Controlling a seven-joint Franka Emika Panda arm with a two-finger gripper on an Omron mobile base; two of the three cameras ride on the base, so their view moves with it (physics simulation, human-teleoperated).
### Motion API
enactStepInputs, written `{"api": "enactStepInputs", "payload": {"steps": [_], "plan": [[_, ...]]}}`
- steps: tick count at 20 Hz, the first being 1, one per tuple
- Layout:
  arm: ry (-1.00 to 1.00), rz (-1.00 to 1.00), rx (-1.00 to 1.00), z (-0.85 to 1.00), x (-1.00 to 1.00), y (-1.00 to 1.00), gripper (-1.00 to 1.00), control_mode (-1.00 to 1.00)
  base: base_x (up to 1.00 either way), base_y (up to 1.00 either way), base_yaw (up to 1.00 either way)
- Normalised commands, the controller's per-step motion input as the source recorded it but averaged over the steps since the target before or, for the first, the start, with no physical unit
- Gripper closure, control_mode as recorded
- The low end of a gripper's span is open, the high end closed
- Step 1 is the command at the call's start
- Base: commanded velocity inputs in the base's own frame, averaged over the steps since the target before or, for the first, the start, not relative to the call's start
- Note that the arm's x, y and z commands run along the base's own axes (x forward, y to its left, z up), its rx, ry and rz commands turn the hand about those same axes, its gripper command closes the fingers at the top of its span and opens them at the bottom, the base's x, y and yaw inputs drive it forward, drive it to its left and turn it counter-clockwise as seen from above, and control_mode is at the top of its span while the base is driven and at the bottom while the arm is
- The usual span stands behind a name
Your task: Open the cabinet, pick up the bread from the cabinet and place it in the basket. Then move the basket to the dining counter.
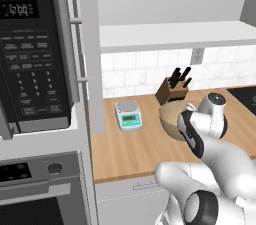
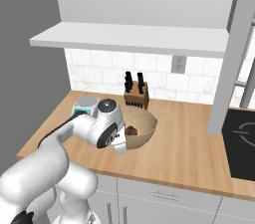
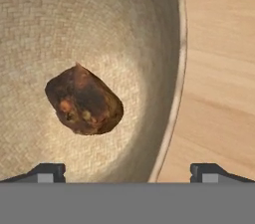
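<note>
Bench (image 2: 189, 153) of light wood carries everything here: the basket (image 2: 145, 129) sits near its middle, in front of a knife block (image 2: 136, 95) and beside a small scale (image 2: 85, 102). Cabinet (image 2: 134, 39) above stands open, its white shelf bare where it shows. Bread (image 3: 83, 101) already lies in the bottom of the basket, so my judgement is that the step in hand is gripping the basket for the carry to the dining counter.

Hand (image 3: 127, 172) hangs just over the basket, released, its two tips spread wide. One tip stands inside the bowl, the other outside over the wood, with the rim (image 3: 175, 93) running between them. That straddle looks right for a rim pinch. To do it well, I would lower straight until the wall sits well between the tips, close firmly, then lift level and slowly, since a one-sided hold may tip the bowl and roll the bread toward the low edge.
</note>
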Motion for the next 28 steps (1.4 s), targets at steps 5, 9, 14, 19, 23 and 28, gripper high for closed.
{"api": "enactStepInputs", "payload": {"steps": [5, 9, 14, 19, 23, 28], "plan": [[0.00, -0.04, 0.04, -0.21, 0.06, 0.00, -1.00, -1.00, 0.00, 0.00, 0.00], [0.00, -0.02, 0.04, -0.20, 0.00, 0.00, 1.00, -1.00, 0.00, 0.00, 0.00], [0.03, -0.01, 0.07, -0.08, -0.09, 0.00, 1.00, -1.00, 0.00, 0.00, 0.00], [0.00, 0.00, 0.04, 0.04, -0.38, 0.00, 1.00, -1.00, 0.00, 0.00, 0.00], [-0.01, 0.00, 0.00, 0.25, -0.32, 0.00, 1.00, -1.00, 0.00, 0.00, 0.00], [-0.03, 0.00, 0.00, 0.77, -0.43, 0.02, 1.00, -1.00, 0.00, 0.00, 0.00]]}}
